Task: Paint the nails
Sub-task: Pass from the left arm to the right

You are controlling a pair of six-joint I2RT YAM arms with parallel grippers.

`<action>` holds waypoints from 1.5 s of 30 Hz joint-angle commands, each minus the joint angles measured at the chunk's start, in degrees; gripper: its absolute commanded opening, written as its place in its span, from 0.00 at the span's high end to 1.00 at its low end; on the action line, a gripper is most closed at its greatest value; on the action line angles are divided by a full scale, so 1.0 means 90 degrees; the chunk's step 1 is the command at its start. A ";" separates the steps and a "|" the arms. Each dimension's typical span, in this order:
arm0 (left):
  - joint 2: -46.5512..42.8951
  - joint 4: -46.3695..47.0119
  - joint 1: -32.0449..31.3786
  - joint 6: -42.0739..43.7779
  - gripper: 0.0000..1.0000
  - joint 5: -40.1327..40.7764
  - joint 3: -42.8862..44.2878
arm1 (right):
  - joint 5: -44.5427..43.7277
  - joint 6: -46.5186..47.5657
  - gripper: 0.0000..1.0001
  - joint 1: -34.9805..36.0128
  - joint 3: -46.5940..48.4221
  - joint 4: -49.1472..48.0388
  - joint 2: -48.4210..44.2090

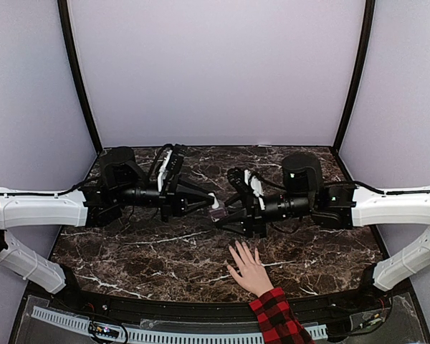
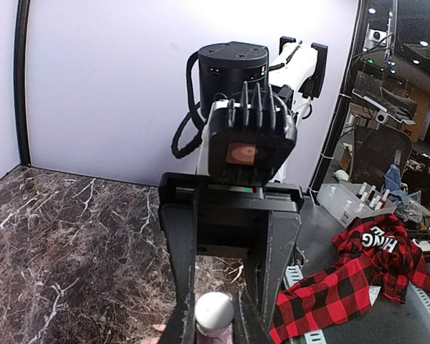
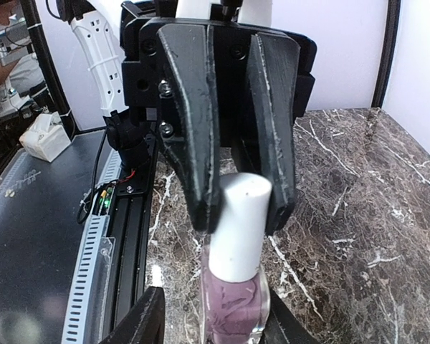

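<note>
Although the nails (image 1: 241, 246) were too small to inspect from above, we located them at the fingertips of the hand (image 1: 249, 271), which lay palm down, fingers spread, on the table (image 1: 129, 251) near its front edge, with a red-and-black sleeve (image 1: 276, 319) at the wrist. The bottle (image 3: 233, 315) was held above the table, beyond the hand and apart from it. The left gripper (image 3: 242, 213) was clamped on the white cap (image 3: 238, 244). The right gripper (image 1: 219, 213) was still closing around the glass body.

We judged the step to be unscrewing the cap. For a clean result, we judged that the right grip should hold the bottle upright and fixed while the left turned about the cap's axis, then lifted straight, so that no polish dripped.

We read no label on the bottle. White letters on a plaid cloth (image 2: 330, 294) in the left wrist view were only partly legible.
</note>
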State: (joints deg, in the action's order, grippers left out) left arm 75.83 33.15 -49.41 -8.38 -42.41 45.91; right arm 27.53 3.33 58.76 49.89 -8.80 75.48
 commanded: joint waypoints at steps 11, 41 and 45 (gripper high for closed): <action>-0.0118 0.0409 -0.0025 -0.0071 1.00 -0.0062 -0.0046 | 0.0306 -0.0180 0.68 -0.0060 -0.0016 -0.0463 -0.0040; -0.0651 -0.2773 -0.0044 0.2509 0.51 -0.0752 0.0701 | 0.1430 0.0608 0.97 -0.0133 0.0665 0.1380 0.0199; -0.0524 -0.2331 -0.0118 0.2505 0.55 -0.1068 0.0607 | 0.1717 0.0563 0.97 -0.0127 0.0756 0.1320 0.0338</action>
State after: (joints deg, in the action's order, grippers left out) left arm 70.61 8.49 -49.63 12.75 -47.90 52.14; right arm 38.81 8.34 57.74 54.15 4.47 77.36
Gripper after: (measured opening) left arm 0.458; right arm 0.204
